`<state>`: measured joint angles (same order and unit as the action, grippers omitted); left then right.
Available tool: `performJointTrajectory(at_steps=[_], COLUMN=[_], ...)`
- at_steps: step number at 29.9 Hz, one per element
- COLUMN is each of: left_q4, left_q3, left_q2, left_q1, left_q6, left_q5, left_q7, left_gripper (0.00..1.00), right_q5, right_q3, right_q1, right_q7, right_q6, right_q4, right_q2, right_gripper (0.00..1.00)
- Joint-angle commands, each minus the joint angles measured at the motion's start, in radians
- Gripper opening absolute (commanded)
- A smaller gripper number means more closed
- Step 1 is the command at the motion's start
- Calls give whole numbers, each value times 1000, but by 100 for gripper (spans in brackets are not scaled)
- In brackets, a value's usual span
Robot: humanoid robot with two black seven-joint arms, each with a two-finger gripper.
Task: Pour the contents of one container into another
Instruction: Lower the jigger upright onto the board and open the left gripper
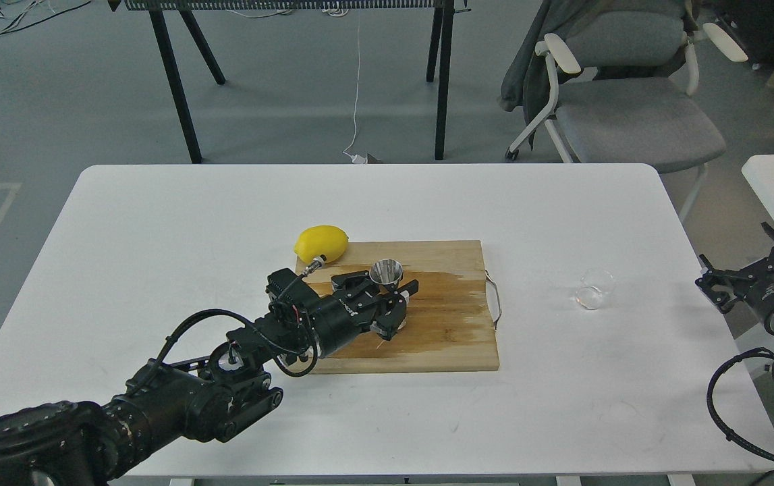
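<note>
Head view: left claw (397, 304) pinches the jigger (387, 273) over the cutting board (447, 337); right claw (741, 270) spread off the tabletop's (157, 236) right edge, glass cup (594, 289) nearby.

Bright, even overhead light fills the room; the white tabletop (157, 223) is almost washed out. Shadows are faint and soft. The glass cup (594, 288) shows small glints. Focus is sharp throughout, with no motion blur.
</note>
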<state>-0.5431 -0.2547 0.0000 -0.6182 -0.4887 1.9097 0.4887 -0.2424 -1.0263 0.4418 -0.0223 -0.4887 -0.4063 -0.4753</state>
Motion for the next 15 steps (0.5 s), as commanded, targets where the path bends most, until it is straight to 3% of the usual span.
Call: performJointTrajectory(at_steps=[1, 3, 6, 10, 15], left_q4=[0, 0, -8, -12, -11], left_q3=[2, 3, 5, 5, 9], left_q2=[0, 0, 0, 0, 0], left_q1=[0, 0, 0, 0, 2], left_q6=[0, 0, 0, 0, 0], left_q5=[0, 0, 0, 2, 2], left_q7=[0, 0, 0, 0, 0], left_gripper=[41, 49, 81, 93, 98], right_q5=[0, 0, 0, 0, 0], right_q3=[0, -1, 0, -1, -6], right_q1=[0, 2, 0, 0, -3], right_q7=[-1, -1, -1, 1, -1], right_q6=[0, 0, 0, 0, 0], right_q4=[0, 0, 0, 0, 1], right_q2=[0, 1, 0, 0, 0], right_gripper=[100, 100, 100, 100, 100])
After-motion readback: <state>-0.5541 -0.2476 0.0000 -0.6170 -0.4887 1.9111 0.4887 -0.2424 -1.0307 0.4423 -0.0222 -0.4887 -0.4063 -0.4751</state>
